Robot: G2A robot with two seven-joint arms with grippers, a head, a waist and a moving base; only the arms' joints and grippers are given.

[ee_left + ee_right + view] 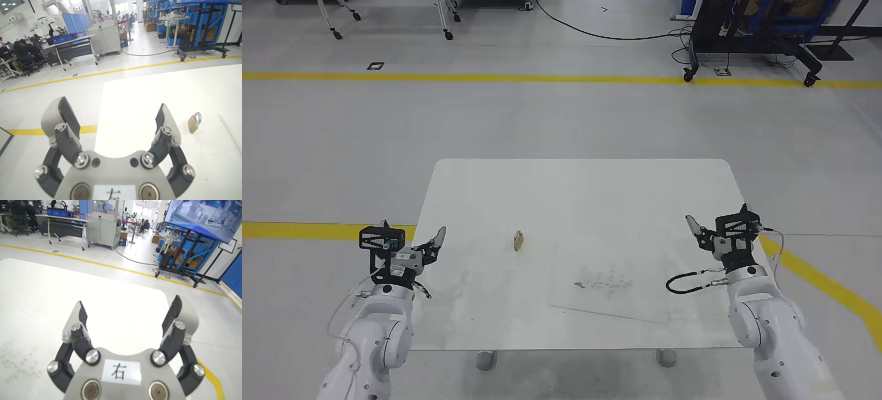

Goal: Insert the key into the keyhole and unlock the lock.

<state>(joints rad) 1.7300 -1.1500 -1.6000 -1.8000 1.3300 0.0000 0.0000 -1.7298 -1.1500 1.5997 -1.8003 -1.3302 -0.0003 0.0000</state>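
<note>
Seen from the top view, the brass lock [519, 240] is lying on the white table [582, 190], just toward 9 o'clock from the table's middle. In the left wrist view the lock [194, 123] is resting on its side with its silver shackle pointing away from the camera.

The left gripper [410, 236] is hovering at the table's 9 o'clock edge. Its jaws are standing wide apart and holding nothing. The lock is sitting at about 3 o'clock from it, near but apart, and outside the spread of the fingers [68, 113]. In its own view, the left gripper [113, 106] is hanging partly over the floor and partly over the table edge.

The right gripper [720, 222] is hovering at the table's 3 o'clock edge, also spread open and holding nothing, with the lock well apart at its 9 o'clock. In its own view, the right gripper [128, 302] is facing bare tabletop.

Faint grey speckles [607, 280] are marking the surface at about 4 o'clock from the lock.
</note>
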